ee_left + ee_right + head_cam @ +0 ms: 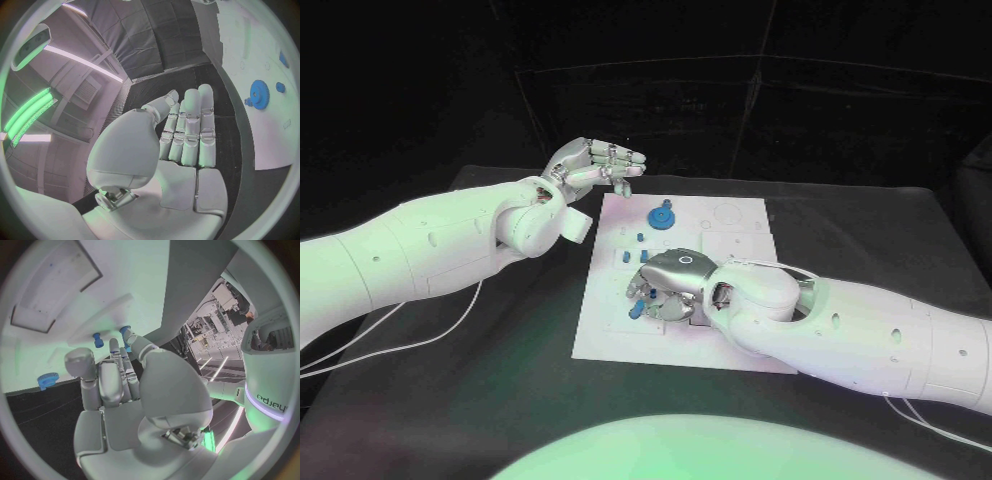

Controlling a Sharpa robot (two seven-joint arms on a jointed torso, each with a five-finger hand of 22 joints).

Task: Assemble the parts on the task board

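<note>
The white task board (632, 340) lies in the middle of the black table. A blue gear (661, 215) stands on its far part, with small blue pieces (630, 237) beside it. My right hand (678, 285) hangs low over the board's middle, its fingers (119, 372) stretched toward two short blue pegs (98, 340) that stand on the board. A blue peg sits between thumb and fingers. My left hand (596, 165) is raised off the board's far left corner, flat and holding nothing; its wrist view shows the gear (259, 92) off to the side.
Thin white cables (416, 335) trail over the table under my left arm. Printed outlines mark the board's far right corner (733, 215). Bare black table (877, 230) lies on both sides of the board.
</note>
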